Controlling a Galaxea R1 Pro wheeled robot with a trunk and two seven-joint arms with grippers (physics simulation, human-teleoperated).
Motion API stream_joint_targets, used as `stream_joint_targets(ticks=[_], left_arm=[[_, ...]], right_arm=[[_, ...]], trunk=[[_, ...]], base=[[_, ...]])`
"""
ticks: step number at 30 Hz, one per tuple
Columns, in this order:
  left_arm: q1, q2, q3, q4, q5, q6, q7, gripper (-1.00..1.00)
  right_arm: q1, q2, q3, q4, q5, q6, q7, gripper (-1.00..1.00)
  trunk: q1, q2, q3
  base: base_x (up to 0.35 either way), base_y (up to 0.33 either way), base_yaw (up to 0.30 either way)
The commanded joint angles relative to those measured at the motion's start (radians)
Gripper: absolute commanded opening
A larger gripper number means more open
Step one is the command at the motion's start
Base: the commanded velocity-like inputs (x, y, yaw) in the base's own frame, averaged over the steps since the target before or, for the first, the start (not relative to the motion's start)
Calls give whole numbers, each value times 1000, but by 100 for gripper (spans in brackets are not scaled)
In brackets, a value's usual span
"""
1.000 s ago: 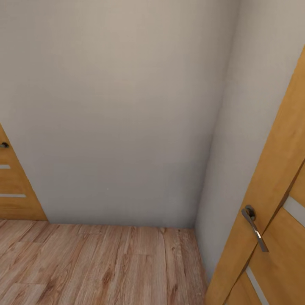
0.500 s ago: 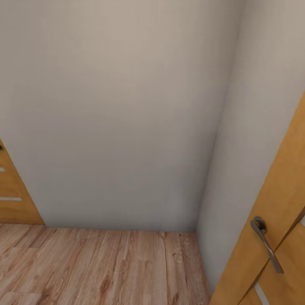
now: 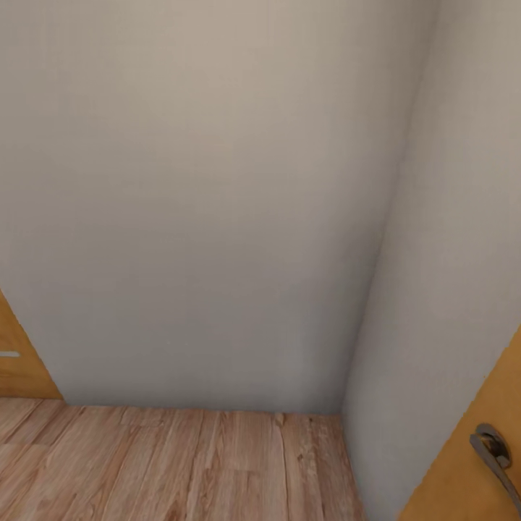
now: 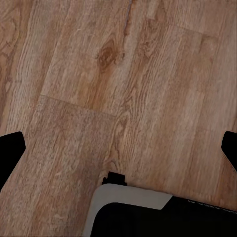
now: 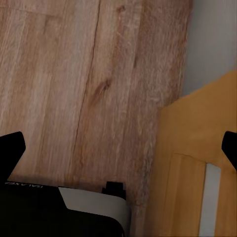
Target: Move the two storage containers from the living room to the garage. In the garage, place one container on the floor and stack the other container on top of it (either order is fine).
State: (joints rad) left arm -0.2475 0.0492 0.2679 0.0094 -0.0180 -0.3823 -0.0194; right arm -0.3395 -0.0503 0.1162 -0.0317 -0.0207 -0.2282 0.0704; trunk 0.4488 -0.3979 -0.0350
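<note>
**Q:** Storage containers, where are they rn? And what are your grippers doing?

**A:** Can't tell where the bins are from these views, tbh. Your head cam faces a corner: plain off-white wall (image 3: 217, 217) straight ahead, meeting a second wall (image 3: 449, 253) on the right. Light wood plank floor (image 3: 181, 463) runs along the bottom.

**Q:** Any doors nearby?

**A:** Yep, two, both orange-ish wood. The right door (image 3: 463, 477) pokes in at the bottom right corner w/ a grey metal lever handle (image 3: 496, 456) on it. The left door (image 3: 18, 362) is just a sliver at the left edge, w/ a thin pale strip across it.

**Q:** Ok, and the grippers?

**A:** Your left gripper (image 4: 118, 148) is spread wide, black tips at opposite edges of its wrist cam, nothing between them. It's pointing down at bare planks, w/ a pale grey and black bit of the robot body (image 4: 133, 202) under it. Your right gripper (image 5: 118, 148) is the same: wide apart, nothing held, above the floor. Its wrist cam also catches the base of a wooden door w/ a pale inset strip (image 5: 212, 197), and some wall beyond it. That door is just beside the gripper, but whether they touch, idk.
</note>
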Motion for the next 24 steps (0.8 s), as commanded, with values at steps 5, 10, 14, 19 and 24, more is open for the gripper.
stream_joint_targets(ticks=[5,10,14,19,24], left_arm=[[-1,0,5,1,-2,-3,-2,100],[-1,0,5,1,-2,-4,-2,100],[-1,0,5,1,-2,-4,-2,100],[-1,0,5,1,-2,-4,-2,100],[-1,0,5,1,-2,-4,-2,100]], right_arm=[[-1,0,7,1,-3,-3,2,100],[-1,0,6,1,-3,-3,2,100],[-1,0,6,1,-3,-3,2,100],[-1,0,7,1,-3,-2,2,100],[-1,0,6,1,-4,-3,2,100]], trunk=[[1,-2,-2],[1,-2,-2],[1,-2,-2],[1,-2,-2],[1,-2,-2]], base=[[171,0,0],[25,0,8],[5,0,88],[1,0,145],[0,0,48]])
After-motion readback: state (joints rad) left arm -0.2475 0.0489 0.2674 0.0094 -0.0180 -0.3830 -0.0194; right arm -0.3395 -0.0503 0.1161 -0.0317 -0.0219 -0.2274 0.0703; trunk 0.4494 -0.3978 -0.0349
